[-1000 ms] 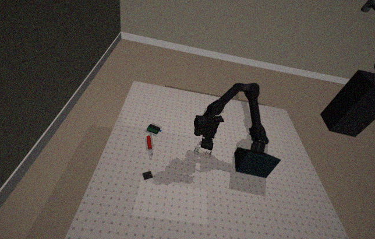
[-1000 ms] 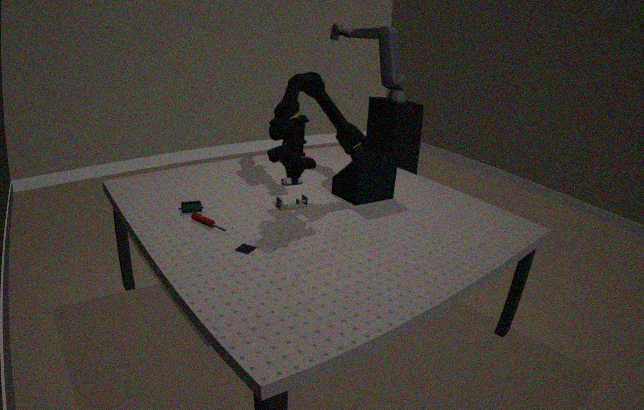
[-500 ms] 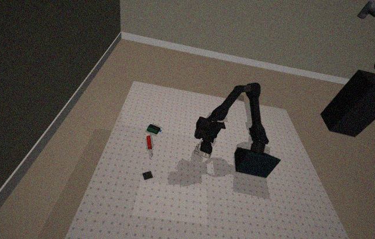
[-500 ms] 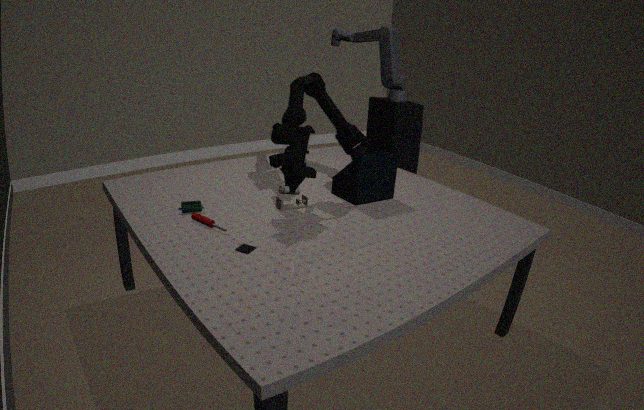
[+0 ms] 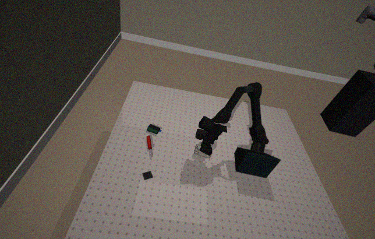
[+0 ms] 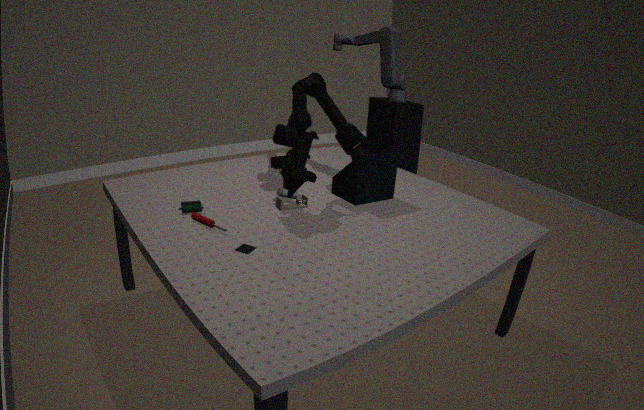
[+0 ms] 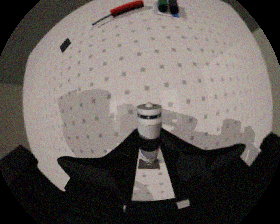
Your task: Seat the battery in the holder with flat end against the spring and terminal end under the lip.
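One battery [image 7: 150, 127], one holder [image 6: 291, 203], one red-handled screwdriver [image 5: 149, 142] [image 6: 203, 220] [image 7: 127, 8], one table [image 5: 165, 204] [image 6: 345, 285] [image 7: 191, 55], two robot arms

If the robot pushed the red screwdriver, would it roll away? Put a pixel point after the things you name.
The red screwdriver [image 5: 149, 142] [image 6: 203, 220] [image 7: 127, 8] might roll a little, since its handle looks long and roundish. It may swing in a curve, because the handle is much fatter than the thin shaft.

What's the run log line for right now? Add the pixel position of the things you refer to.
pincer [image 5: 203, 151] [image 6: 292, 194] [image 7: 148, 131]: shut on battery [image 7: 149, 127] | position: at holder [image 5: 197, 151] [image 6: 284, 204] | seating: unconfirmed | release: not yet done
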Robot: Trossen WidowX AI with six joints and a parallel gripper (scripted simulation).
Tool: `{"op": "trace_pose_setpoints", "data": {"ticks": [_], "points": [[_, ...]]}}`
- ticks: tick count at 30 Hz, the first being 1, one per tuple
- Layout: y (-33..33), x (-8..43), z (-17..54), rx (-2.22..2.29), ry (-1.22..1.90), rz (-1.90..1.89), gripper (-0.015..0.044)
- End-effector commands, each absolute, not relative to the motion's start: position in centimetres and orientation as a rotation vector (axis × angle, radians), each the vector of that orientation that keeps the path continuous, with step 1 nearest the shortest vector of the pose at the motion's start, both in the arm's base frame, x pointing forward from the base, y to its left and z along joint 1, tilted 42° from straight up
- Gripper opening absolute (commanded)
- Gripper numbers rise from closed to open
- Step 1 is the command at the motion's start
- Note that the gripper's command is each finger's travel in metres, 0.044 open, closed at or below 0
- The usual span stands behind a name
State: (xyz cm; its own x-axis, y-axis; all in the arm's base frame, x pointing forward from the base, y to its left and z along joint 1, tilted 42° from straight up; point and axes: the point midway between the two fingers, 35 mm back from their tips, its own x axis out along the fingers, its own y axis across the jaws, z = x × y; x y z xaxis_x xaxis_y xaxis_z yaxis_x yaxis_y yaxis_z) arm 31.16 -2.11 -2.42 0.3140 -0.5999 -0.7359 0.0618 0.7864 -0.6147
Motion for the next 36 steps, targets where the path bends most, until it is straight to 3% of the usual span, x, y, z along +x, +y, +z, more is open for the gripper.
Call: {"op": "trace_pose_setpoints", "data": {"ticks": [1,36], "points": [[-2.3,31.0,-2.7,-0.544,1.17,-0.452,0.0084],[-3.2,30.2,-3.8,-0.579,0.995,-0.37,0.0084]]}}
